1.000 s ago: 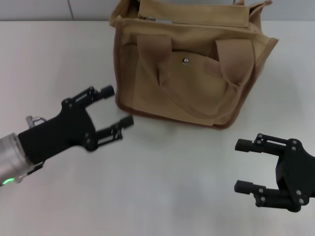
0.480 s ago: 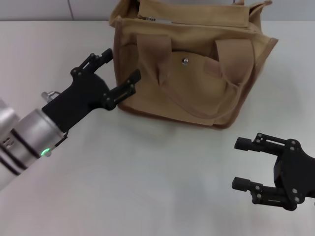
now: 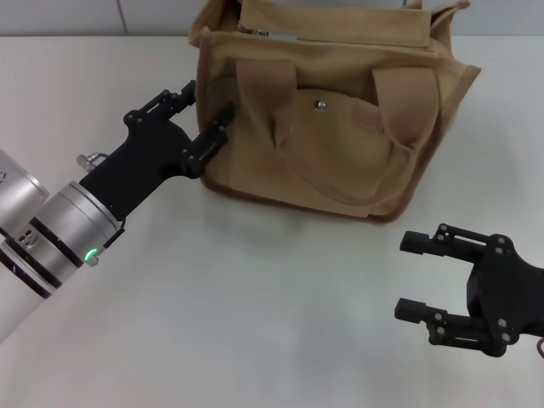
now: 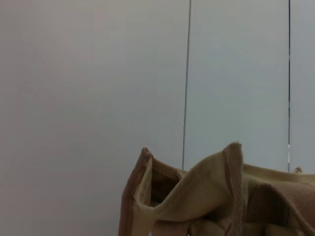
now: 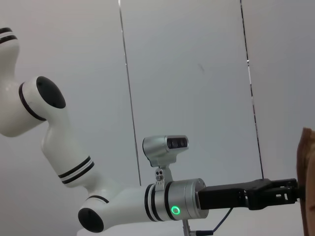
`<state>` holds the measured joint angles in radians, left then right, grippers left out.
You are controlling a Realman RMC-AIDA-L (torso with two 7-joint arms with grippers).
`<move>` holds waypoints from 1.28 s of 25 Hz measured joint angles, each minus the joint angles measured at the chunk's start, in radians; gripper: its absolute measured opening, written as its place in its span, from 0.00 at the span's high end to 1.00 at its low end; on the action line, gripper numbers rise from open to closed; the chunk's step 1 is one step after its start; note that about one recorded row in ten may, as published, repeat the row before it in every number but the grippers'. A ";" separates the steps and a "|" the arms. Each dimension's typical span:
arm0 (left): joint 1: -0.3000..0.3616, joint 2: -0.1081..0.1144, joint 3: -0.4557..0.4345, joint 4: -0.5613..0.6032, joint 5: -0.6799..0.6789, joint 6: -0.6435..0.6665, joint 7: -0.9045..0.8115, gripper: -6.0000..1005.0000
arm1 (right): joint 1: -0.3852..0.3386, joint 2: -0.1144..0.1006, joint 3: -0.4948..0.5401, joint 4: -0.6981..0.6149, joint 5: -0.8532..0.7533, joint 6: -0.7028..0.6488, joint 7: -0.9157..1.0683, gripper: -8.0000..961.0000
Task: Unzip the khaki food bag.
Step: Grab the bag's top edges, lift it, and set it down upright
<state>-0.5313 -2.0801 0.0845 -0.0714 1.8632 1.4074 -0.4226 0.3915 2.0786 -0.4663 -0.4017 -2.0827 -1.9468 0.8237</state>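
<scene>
The khaki food bag (image 3: 340,119) stands at the back of the white table, a boxy tan tote with brown piping, two strap handles and a front pocket with a metal snap (image 3: 320,105). Its top edge also shows in the left wrist view (image 4: 211,196). My left gripper (image 3: 206,115) is open, and its fingertips are at the bag's left side wall. My right gripper (image 3: 410,274) is open and empty, low over the table in front of the bag's right corner. The bag's zipper is not clearly visible.
The white table (image 3: 255,297) spreads out in front of the bag. A grey panelled wall (image 4: 98,73) stands behind. The right wrist view shows my left arm (image 5: 162,206) reaching toward the bag's edge (image 5: 308,182).
My left gripper has moved forward from the table's left to the bag's left side. My right gripper has shifted slightly left and stayed open.
</scene>
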 joint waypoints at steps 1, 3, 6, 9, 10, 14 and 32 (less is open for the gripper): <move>0.000 0.000 0.000 0.000 0.000 0.001 0.000 0.36 | 0.002 0.000 0.000 0.002 0.000 0.000 0.000 0.30; 0.000 0.000 0.000 -0.001 0.000 0.002 0.000 0.41 | 0.003 0.000 0.000 0.002 0.001 0.000 0.000 0.30; -0.002 0.000 0.000 -0.004 0.000 0.003 0.001 0.50 | 0.003 0.000 0.000 0.003 0.002 0.000 0.000 0.31; -0.003 0.000 0.000 -0.004 0.000 0.003 0.001 0.59 | 0.003 0.000 0.000 0.003 0.003 0.002 0.000 0.31; -0.004 0.000 0.000 -0.005 0.000 0.003 0.001 0.62 | 0.003 0.000 0.000 0.003 0.003 0.006 0.000 0.32; -0.003 0.001 0.000 -0.005 0.000 0.004 0.001 0.75 | 0.002 0.000 0.003 0.005 0.003 0.015 0.000 0.32; 0.029 0.016 -0.233 0.200 0.001 0.302 -0.233 0.95 | -0.006 -0.002 0.209 0.050 0.003 0.058 0.008 0.35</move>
<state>-0.5023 -2.0643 -0.1488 0.1284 1.8639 1.7098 -0.6561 0.3851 2.0770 -0.2577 -0.3517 -2.0800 -1.8888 0.8322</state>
